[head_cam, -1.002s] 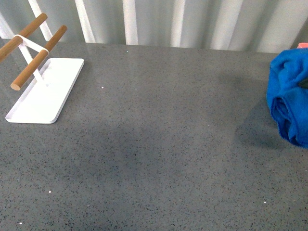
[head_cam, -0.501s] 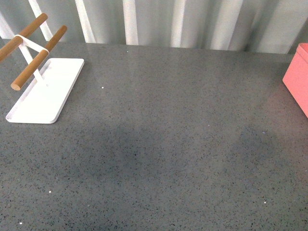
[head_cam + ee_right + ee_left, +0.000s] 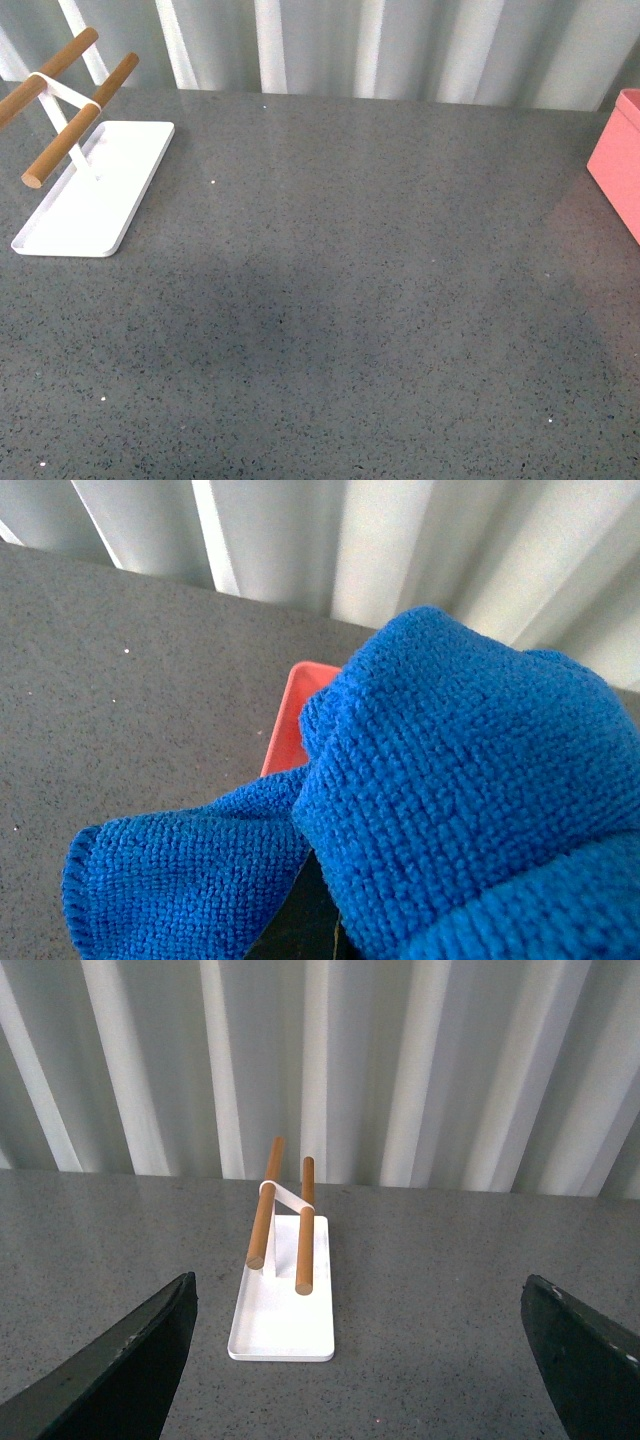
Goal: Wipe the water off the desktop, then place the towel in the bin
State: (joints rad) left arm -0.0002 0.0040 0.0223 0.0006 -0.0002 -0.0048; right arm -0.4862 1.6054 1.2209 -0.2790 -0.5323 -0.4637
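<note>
Front view: a dark grey speckled tabletop (image 3: 330, 300) fills the frame, with a pale ribbed wall behind its far edge. At the far left stands a white rectangular tray (image 3: 100, 205). A white bracket on it carries two round wooden bars (image 3: 82, 118), which slant upward and rightward, one running out of the frame at its lower end. At the far right edge, a salmon-pink bin (image 3: 618, 160) shows only as a straight side and a piece of rim, standing on the tabletop well apart from the tray.

Left wrist view: the left fingers (image 3: 130, 1360) appear as two dark tips in the near corners, spread wide with nothing between them. They hang above bare tabletop. Beyond the gap, the white tray sits end-on with its two wooden bars pointing toward the camera, and the ribbed wall stands behind it.

Right wrist view: the towel (image 3: 450, 780), bright blue microfibre, is bunched in thick folds close to the camera and covers most of the frame. One fold with a stitched hem hangs toward the left. The right fingers (image 3: 300, 925) hold the towel off the tabletop. They are buried in the cloth except for a dark sliver under the folds. Past the towel, a pink corner of the bin peeks out, its rim partly hidden by the cloth. Grey tabletop lies to the left, and the ribbed wall is beyond.
</note>
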